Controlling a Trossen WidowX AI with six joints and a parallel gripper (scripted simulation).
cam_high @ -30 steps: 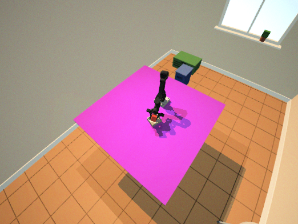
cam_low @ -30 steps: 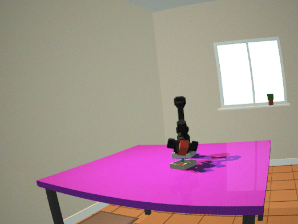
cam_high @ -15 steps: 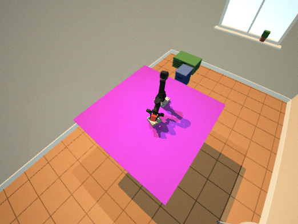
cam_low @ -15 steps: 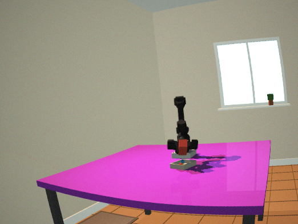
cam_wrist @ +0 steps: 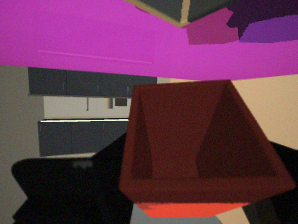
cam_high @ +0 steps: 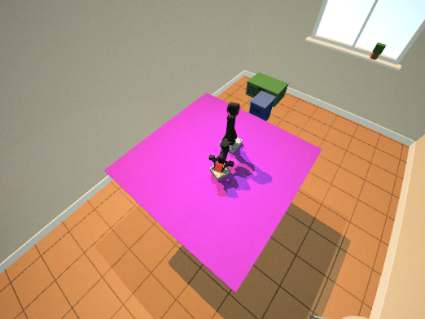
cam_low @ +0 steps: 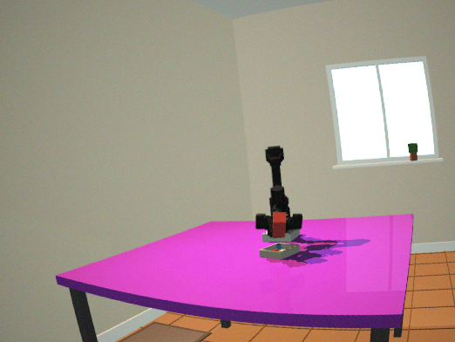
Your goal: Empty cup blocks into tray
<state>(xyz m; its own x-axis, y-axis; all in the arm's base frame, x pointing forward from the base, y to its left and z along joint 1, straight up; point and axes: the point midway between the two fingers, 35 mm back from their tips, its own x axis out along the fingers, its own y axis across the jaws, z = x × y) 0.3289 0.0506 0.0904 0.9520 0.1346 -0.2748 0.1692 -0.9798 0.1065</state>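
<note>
The black parallel jaws (cam_high: 221, 164) (cam_low: 279, 222) grip the red square-sided cup (cam_high: 219, 168) (cam_low: 279, 224) (cam_wrist: 175, 135) above the shallow grey tray (cam_high: 221, 177) (cam_low: 279, 253) (cam_wrist: 181, 24); small blocks (cam_low: 278, 247) lie inside the tray; the visible cup interior shows none; keep the mouth over the tray until emptying is confirmed; then withdraw level, clear of its rim.

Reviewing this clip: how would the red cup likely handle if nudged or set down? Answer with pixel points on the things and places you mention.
The red cup (cam_high: 219, 167) (cam_low: 279, 224) (cam_wrist: 175, 135) is probably stiff, given its straight, crisp walls. It looks empty inside, so likely light. Its flat sides suggest it would slide or tip rather than roll.
</note>
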